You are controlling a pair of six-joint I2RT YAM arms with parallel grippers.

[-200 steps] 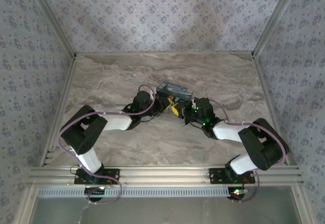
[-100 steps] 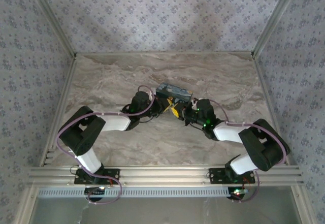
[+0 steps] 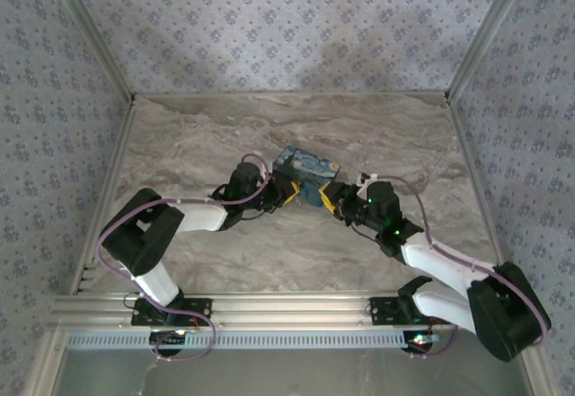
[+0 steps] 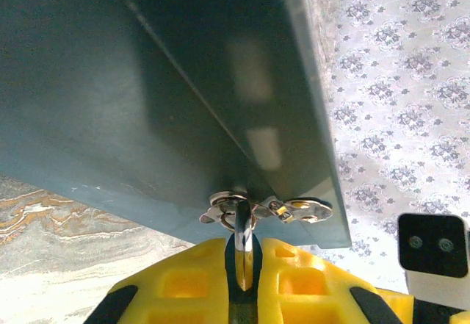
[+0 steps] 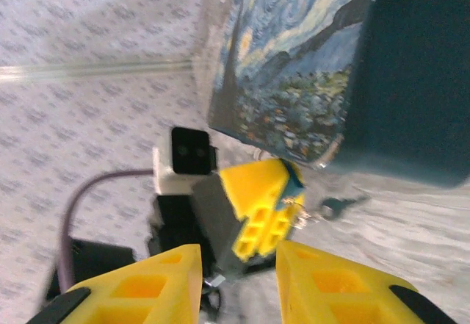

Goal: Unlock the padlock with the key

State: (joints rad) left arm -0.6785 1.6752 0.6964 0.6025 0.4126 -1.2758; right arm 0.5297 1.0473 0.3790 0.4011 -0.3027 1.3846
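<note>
Two grippers meet at the blue tin [image 3: 305, 170]: my left gripper [image 3: 286, 193] is pinched tight on the padlock [image 4: 243, 228] at the tin's clasp [image 4: 301, 208], and my right gripper [image 5: 239, 254] hovers just beside, jaws parted with nothing between them.

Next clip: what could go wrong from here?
1. The right gripper is open and empty; a small dark piece, maybe the key, sits by the tin, awkward to pick up.
2. The left gripper pinches the padlock at the hasp; any pull could drag the tin.
</note>
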